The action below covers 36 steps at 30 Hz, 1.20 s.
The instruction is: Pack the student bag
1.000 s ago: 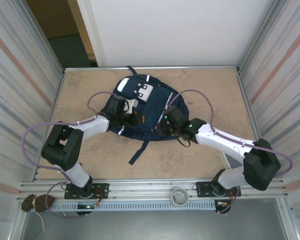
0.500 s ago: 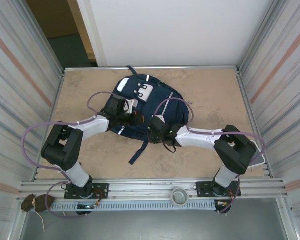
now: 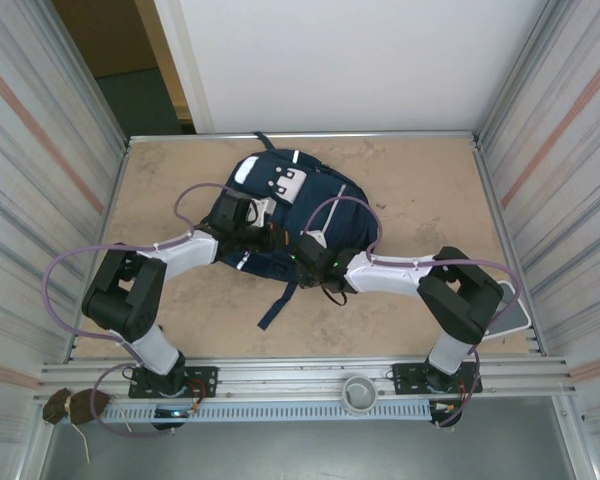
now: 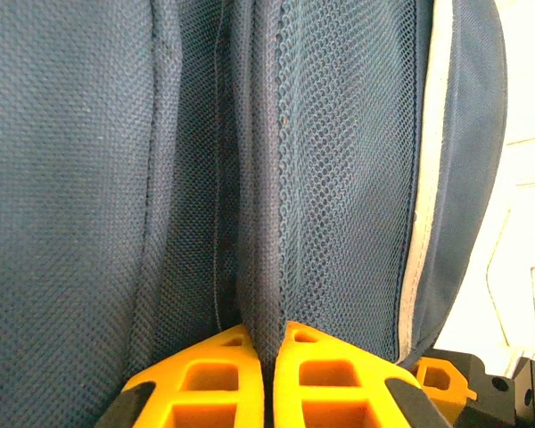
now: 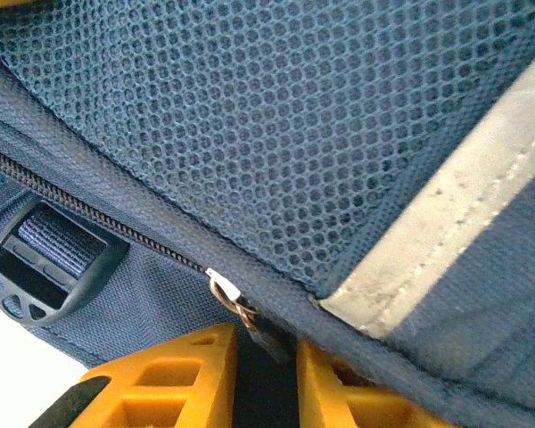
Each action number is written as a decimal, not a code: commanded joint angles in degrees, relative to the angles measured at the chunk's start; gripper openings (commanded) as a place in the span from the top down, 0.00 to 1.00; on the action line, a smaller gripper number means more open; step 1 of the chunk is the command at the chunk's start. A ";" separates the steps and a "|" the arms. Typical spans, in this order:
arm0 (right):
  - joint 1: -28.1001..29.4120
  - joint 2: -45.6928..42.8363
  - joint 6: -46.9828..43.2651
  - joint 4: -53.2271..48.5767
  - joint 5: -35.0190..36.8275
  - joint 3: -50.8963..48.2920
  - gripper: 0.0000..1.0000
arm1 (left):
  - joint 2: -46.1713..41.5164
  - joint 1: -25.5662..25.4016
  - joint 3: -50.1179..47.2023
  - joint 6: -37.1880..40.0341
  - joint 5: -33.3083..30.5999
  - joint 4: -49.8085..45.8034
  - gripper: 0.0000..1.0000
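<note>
Centre blocked by student bag (image 3: 315, 205); bare table (image 3: 430, 190) open at sides.

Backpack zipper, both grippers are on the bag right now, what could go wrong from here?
The zipper pull sits right at the tips of the right gripper, so it may slip out, or the jaws may pinch fabric instead. The left gripper is shut on only a thin mesh fold of the backpack; tugging the zip could pull it free and drag the bag.
</note>
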 commanded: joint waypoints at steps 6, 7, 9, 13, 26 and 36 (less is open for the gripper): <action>0.17 -0.36 0.47 3.04 3.32 1.61 0.92 | -1.16 0.62 -0.61 1.23 3.20 -0.42 1.00; 0.17 -1.06 0.41 2.52 3.65 1.18 0.94 | -1.29 0.92 -0.64 1.27 3.21 -0.58 1.00; 0.18 -2.52 0.47 1.17 4.46 0.21 0.99 | -1.50 1.48 -0.64 1.64 3.29 -0.83 1.00; 0.08 -6.28 0.74 -3.27 6.81 -2.32 1.00 | -1.93 3.06 -0.63 2.95 3.12 -2.16 1.00; -4.49 -17.19 -4.36 -4.04 5.29 -11.28 1.00 | -3.20 6.18 0.61 6.05 2.92 -6.06 1.00; -5.36 -18.42 -8.11 -0.49 -3.82 -9.89 1.00 | -13.22 3.61 -0.40 16.34 -6.06 -9.81 0.54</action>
